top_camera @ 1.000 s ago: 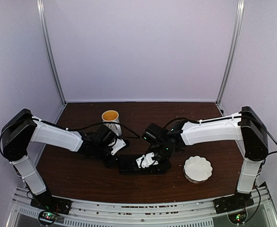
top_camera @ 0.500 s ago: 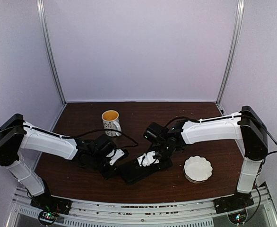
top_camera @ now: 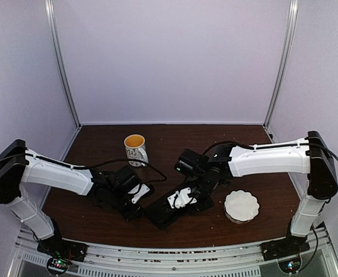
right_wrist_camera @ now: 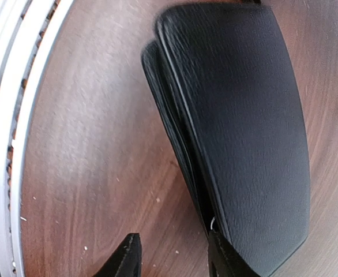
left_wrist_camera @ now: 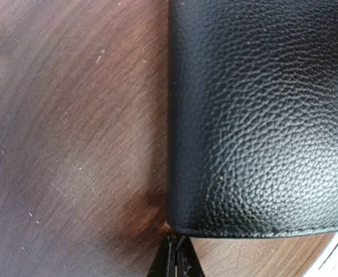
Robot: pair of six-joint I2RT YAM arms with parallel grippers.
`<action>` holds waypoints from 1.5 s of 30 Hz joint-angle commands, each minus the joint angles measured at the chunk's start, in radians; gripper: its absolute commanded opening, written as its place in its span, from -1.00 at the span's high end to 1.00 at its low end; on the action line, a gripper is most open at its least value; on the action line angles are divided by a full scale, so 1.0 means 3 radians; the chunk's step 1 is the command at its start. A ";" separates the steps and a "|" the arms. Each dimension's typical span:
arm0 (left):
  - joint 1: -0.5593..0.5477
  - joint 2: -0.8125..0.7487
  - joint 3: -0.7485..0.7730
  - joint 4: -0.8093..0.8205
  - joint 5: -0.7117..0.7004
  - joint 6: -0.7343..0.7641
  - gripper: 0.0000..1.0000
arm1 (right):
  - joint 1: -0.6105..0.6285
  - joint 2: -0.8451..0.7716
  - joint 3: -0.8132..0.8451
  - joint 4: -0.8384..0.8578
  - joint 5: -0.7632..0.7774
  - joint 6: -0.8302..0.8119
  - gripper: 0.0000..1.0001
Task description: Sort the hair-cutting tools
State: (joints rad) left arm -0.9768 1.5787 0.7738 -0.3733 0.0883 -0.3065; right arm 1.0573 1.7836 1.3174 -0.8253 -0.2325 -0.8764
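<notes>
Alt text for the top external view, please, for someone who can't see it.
A black case lies askew on a brown table, the left claw at its left end and the right claw low over its middle. A mug stands behind; a white dish sits to the right.

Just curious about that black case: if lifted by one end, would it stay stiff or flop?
Probably bends a little: the black case looks like soft grained leather in stacked layers. Lying flat, it likely won't roll or tip.
</notes>
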 commanded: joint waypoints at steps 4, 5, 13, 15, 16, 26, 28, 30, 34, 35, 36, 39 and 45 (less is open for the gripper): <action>-0.0011 -0.0024 -0.0128 0.0006 -0.0101 -0.0076 0.87 | 0.0195 0.0170 0.0163 0.0032 -0.0005 -0.0033 0.20; -0.0011 -0.0029 -0.0130 0.0040 -0.0087 -0.0035 0.80 | 0.0207 0.0153 0.0150 0.0053 -0.0012 -0.0036 0.20; -0.0011 0.0176 0.0107 0.0133 -0.0072 0.0292 0.60 | 0.0210 0.0183 0.0129 0.0094 0.0086 -0.0046 0.21; -0.0014 0.0238 0.0157 0.0096 -0.0053 0.0332 0.64 | 0.0209 0.0199 0.0115 0.0111 0.0071 -0.0020 0.21; -0.0012 0.0251 0.0158 0.0097 -0.0038 0.0351 0.65 | 0.0211 0.0198 0.0098 0.0132 0.0070 -0.0010 0.21; -0.0011 0.0095 0.0049 0.0143 -0.0041 0.0358 1.00 | 0.0209 0.0104 0.0193 0.0099 -0.0013 0.0058 0.22; -0.0012 0.0063 0.0057 0.0101 -0.0045 0.0353 1.00 | 0.0209 0.0019 0.0245 0.0087 -0.0046 0.0063 0.21; -0.0011 0.0062 0.0090 0.0036 -0.0078 0.0352 1.00 | 0.0213 -0.0013 0.0279 0.0122 -0.0067 0.0063 0.21; -0.0011 0.0107 0.0160 -0.0078 -0.0159 0.0370 1.00 | 0.0227 0.0052 0.0253 0.0290 -0.0062 0.0027 0.21; -0.0011 0.0122 0.0176 -0.0091 -0.0165 0.0382 1.00 | 0.0238 0.0089 0.0260 0.0327 -0.0044 0.0018 0.21; -0.0007 0.0138 0.0196 -0.0108 -0.0163 0.0397 1.00 | 0.0251 0.0113 0.0262 0.0366 -0.0021 0.0013 0.22; 0.0011 0.0166 0.0253 -0.0153 -0.0154 0.0439 1.00 | 0.0276 0.0157 0.0195 0.0613 0.0006 -0.0060 0.22; 0.0085 0.0142 0.0256 -0.0233 -0.0120 0.0464 1.00 | 0.0291 0.0398 0.0104 0.0885 0.0158 -0.0243 0.20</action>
State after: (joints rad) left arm -0.9707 1.6234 0.8307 -0.3847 0.0612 -0.1867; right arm 1.1362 1.8393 1.3705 -0.6304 -0.2306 -0.9077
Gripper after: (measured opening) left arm 0.016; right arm 0.399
